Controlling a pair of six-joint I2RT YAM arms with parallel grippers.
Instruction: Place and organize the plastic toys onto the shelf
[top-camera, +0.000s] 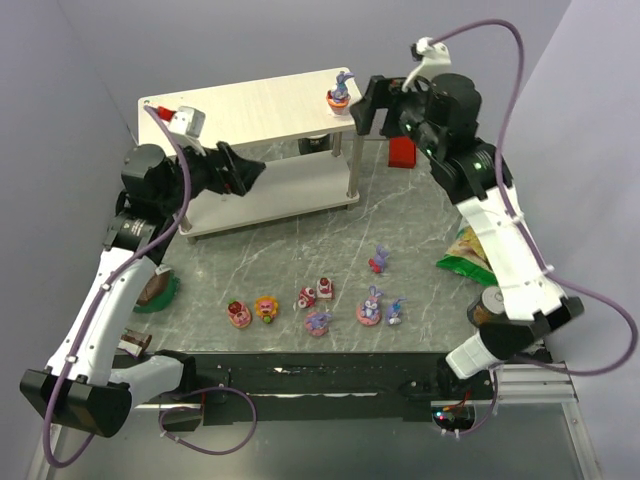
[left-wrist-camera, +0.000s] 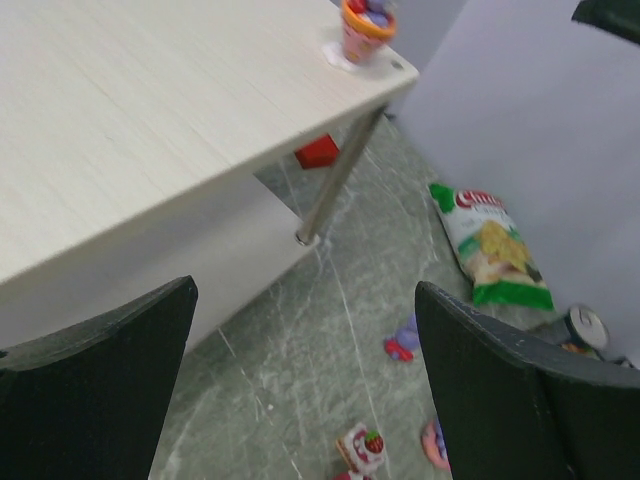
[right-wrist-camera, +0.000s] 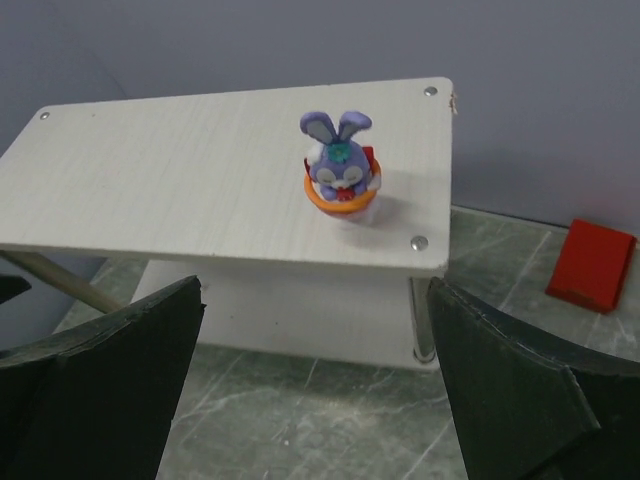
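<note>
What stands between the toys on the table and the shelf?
Nothing visible does: the table is bare from the toys to the shelf. The left gripper, open, hangs at the shelf's front left. The right gripper, open, is at the top board's right end, beside the one bunny there.

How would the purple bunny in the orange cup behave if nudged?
The purple plastic bunny in the orange cup looks tall on a narrow base, so it probably tips easily. Its moulded look suggests rigid, light plastic. It stands near a corner of the whitish shelf; a push might drop it.
</note>
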